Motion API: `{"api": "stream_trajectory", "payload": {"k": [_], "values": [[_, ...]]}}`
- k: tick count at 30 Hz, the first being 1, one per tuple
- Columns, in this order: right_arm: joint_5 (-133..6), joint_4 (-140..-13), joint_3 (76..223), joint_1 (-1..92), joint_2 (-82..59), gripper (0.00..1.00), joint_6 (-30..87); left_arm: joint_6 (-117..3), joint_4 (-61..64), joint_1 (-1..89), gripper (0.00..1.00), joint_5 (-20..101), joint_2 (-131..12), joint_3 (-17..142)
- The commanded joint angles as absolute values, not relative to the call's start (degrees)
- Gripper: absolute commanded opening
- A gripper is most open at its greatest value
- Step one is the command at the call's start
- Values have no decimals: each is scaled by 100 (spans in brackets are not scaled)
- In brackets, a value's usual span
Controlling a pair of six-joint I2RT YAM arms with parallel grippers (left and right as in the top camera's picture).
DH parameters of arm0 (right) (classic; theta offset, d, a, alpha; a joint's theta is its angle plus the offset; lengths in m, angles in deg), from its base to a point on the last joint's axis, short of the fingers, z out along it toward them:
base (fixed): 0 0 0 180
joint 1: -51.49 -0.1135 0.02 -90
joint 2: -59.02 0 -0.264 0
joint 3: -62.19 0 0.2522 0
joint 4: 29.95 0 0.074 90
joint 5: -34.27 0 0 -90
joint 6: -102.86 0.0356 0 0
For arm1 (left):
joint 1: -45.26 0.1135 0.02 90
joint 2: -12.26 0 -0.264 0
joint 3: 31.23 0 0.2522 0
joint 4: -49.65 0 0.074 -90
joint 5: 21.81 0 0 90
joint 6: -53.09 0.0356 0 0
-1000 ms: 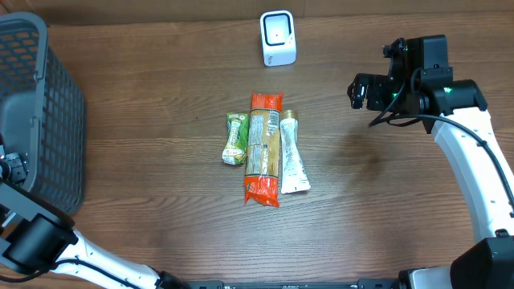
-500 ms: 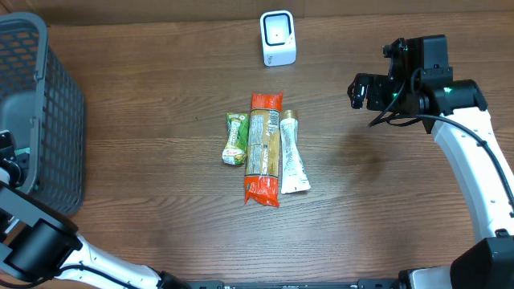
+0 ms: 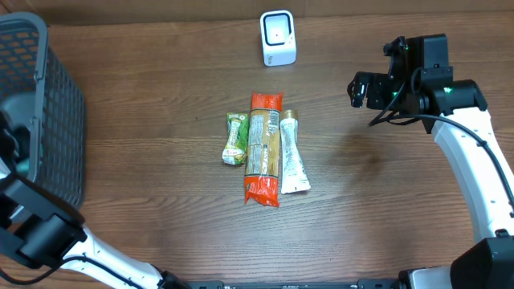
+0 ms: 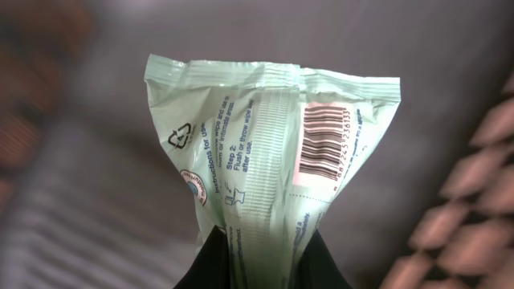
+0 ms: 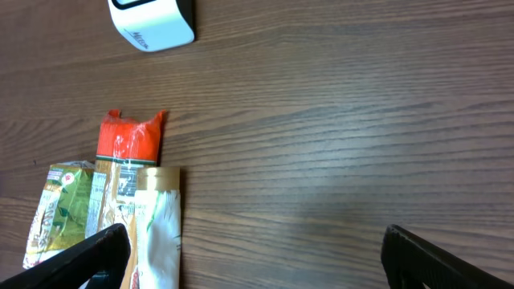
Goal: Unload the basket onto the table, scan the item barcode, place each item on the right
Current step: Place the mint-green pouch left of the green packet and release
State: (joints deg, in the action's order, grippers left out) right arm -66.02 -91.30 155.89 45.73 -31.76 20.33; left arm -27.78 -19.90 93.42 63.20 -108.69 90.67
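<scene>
Left claw clamped on a pale green wipes packet
It has just snapped shut on the packet's lower end, by the grey basket, with the barcode facing the wrist camera. With the grip made, the packet can likely go to the white scanner, well apart across the table. Right claw hangs wide, empty.

You have scanner at far edge of counter, centre. Before it, mid-counter, three packs side by side, touching: small pouch left, long packet middle, tube right. Basket at your far left. Wipes sachet sits in left pincer, barcode on its upper right.
</scene>
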Motion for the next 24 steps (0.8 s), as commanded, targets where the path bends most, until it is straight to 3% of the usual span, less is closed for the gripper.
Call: {"api": "stream_trajectory", "payload": {"k": [1,6,13,17,24], "values": [[-6639,-9115,15733,4545,-3156,100,2055,-3401,-2276,9025,4,6195,-10056,10450],[-6744,-9135,15733,4545,-3156,100,2055,-3534,-2600,8400,4,6189,-9275,11475],[-6739,-9137,15733,4545,-3156,100,2055,-4114,-3555,6752,4,6049,-8408,11602],[-6739,-9137,15733,4545,-3156,100,2055,-4555,-4329,5484,4,6143,-8624,11329],[-6739,-9133,15733,4545,-3156,100,2052,-5657,-4344,4317,4,6515,-9358,9751]]}}
